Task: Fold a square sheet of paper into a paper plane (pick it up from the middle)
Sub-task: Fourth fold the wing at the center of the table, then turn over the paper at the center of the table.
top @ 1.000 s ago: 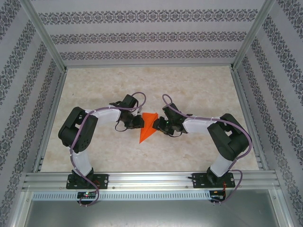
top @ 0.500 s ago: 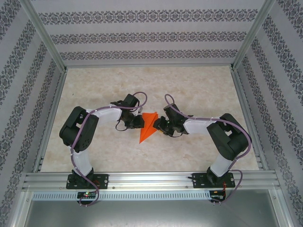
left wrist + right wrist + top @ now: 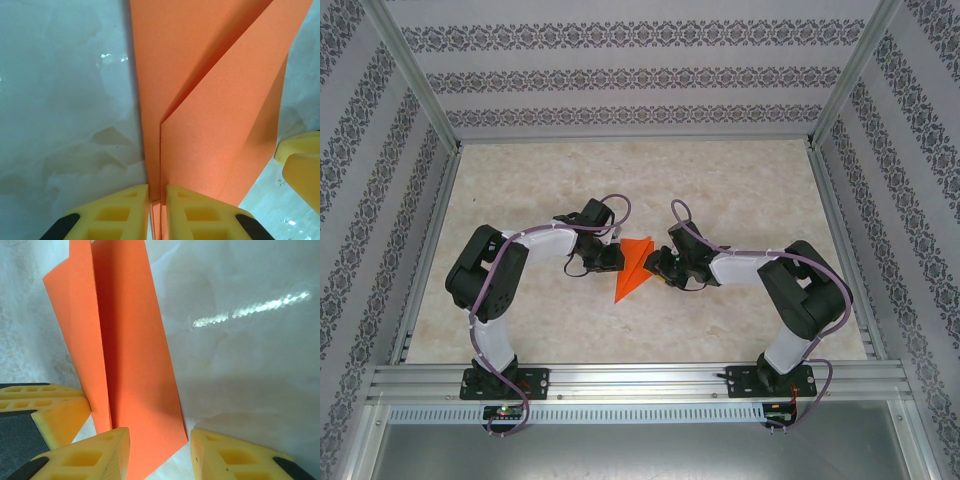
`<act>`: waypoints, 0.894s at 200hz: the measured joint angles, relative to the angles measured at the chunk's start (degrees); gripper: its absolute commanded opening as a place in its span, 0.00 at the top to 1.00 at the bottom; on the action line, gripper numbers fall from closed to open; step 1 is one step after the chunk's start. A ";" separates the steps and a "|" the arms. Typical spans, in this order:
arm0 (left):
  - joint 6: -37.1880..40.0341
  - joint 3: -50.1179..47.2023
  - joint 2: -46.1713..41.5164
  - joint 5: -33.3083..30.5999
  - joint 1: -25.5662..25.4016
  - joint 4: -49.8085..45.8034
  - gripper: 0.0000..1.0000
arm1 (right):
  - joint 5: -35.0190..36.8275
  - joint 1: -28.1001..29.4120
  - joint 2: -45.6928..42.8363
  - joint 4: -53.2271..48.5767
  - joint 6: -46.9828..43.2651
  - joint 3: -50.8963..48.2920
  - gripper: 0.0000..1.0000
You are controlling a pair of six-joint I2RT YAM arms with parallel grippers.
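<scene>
Found at the middle of a pale, marbled surface (image 3: pixel 740 190): thin, matte orange paper (image 3: pixel 631 268), creased into a narrow dart. Points toward the near edge, with the broad end lying between the two hands. From the left wrist, seen as flat overlapping flaps with sharp straight folds and a slanting crease across the upper layer.

Reached but not clamped at the left side by the left hand (image 3: pixel 616 254). Up close, shows blocky yellow fingers (image 3: pixel 117 212) with hollow square cells, drawn almost together on the paper's layered edge, with no more than a thin slit between them.

Approached from the other side by the right hand (image 3: pixel 656 268), jaws standing partly apart. From the right wrist, shows the same yellow, cell-patterned fingers (image 3: pixel 225 455) with a clear gap between them. Has the paper's lower corner reaching into that gap beside one finger, not squeezed by both. Cannot tell whether that finger touches the paper.

Glossy where bare, with streaks of reflected light on the surface beside the paper.
</scene>
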 measured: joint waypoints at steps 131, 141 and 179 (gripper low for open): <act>-0.39 -0.55 0.00 2.67 -0.17 0.50 0.82 | -0.61 -0.42 -0.24 2.10 0.48 -1.18 0.63; -0.42 -0.68 0.02 3.10 -0.35 0.52 0.82 | -0.63 -0.42 -0.37 2.56 0.50 -1.51 0.64; -0.48 -0.83 0.35 4.79 -0.48 0.55 0.82 | -0.90 -0.79 -0.50 5.16 0.52 -2.27 0.62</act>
